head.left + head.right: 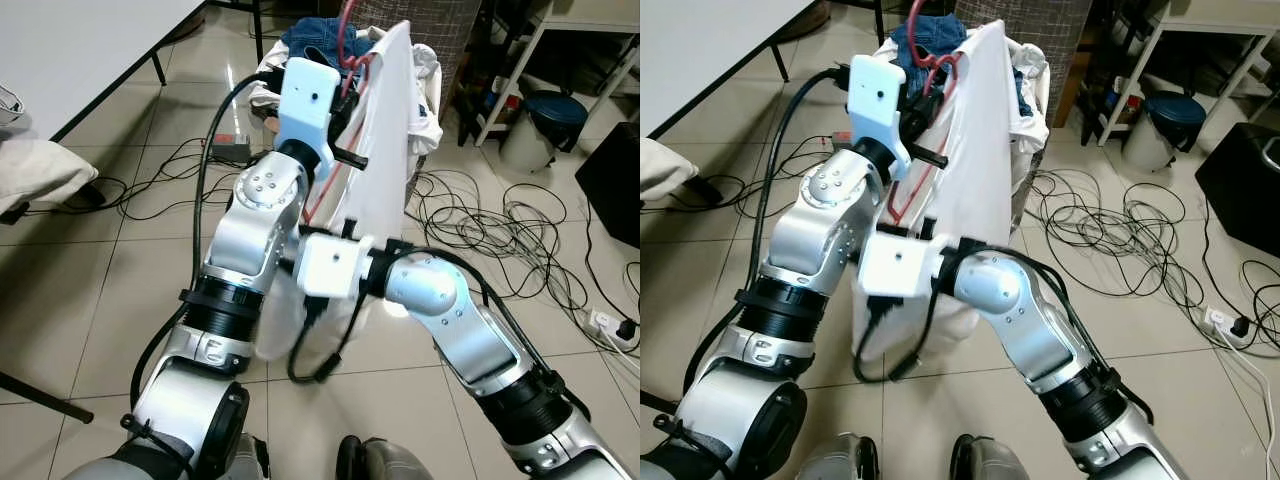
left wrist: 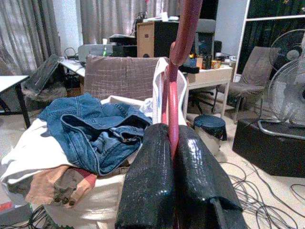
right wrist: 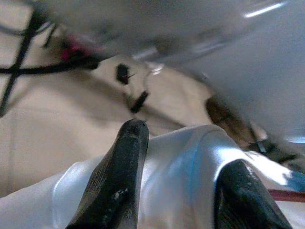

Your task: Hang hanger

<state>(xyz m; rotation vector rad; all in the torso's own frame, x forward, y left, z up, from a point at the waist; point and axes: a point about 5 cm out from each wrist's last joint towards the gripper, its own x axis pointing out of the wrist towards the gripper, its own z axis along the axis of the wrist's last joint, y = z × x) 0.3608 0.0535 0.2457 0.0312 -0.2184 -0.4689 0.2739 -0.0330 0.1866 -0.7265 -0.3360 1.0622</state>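
From the left eye, the job looks only partly done: the red hanger is up in the air, held by the left pincer, with a white shirt draped on it, and no rail or hook to hang it on can be seen, so I think the hanging is not yet done. The shirt hangs down long and loose in front of a laundry basket full of clothes, above a tiled floor with lots of cables. From the right eye, the hanger's thin red wire shows down one side of the shirt, and the right arm reaches across low, with the right pincer tucked by the shirt's lower part. In the left wrist view, the two black fingers are squeezed together on the shiny red neck of the hanger, with blue jeans piled in the basket behind. In the right wrist view, the two black fingers are apart, with white cloth lying between them, not pinched.
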